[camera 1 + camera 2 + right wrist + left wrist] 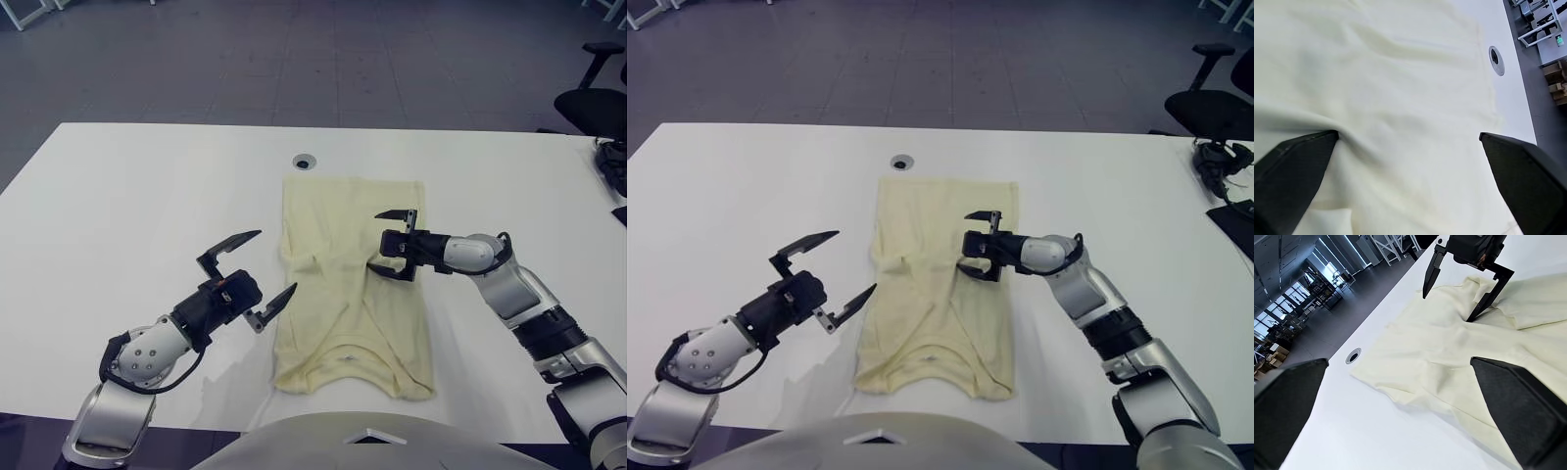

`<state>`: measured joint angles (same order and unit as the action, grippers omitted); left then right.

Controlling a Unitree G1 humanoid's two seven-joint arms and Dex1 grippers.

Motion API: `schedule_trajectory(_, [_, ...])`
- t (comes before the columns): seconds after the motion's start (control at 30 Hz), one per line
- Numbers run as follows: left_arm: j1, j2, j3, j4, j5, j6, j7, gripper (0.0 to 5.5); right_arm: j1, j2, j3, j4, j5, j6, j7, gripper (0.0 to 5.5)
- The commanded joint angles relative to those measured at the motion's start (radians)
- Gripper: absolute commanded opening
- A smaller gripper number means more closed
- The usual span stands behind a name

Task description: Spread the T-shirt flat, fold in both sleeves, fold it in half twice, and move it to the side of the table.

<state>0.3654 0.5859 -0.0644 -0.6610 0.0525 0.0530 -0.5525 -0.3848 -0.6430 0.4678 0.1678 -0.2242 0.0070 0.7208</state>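
No legible text, number or sign is showing in any view. A pale patch at the collar of the T-shirt (323,211), possibly a neck tag (345,358), is showing, but any print on it is too small to read.

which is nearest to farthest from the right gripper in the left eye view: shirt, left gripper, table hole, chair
1. shirt: directly under the right gripper, mid-table.
2. left gripper, off the shirt's left edge, and hole, just past the shirt's far edge: too close to call.
3. chair: on the floor beyond the table's far right corner.
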Motion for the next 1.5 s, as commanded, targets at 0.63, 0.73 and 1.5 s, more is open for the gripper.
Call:
schedule_trajectory(0.63, [-0.049,-0.017,-0.036,0.044,0.062,-0.069,0.004,5.4,-0.023,0.062,-0.161,0.042,0.088,0.077,0.019,5.37])
schedule_trajectory(0.73, [-0.031,0.002,-0.035,0.016,0.093,-0.09,0.004,5.4,0.058,0.012,-0.309,-0.238,0.194,0.221,0.038,5.37])
schedule_trajectory(1.5, [0.005,0.014,-0.09,0.047,0.206,-0.154,0.01,5.4,0.974,-0.321,-0.601,-0.856,0.286,0.343,0.29,5.37])
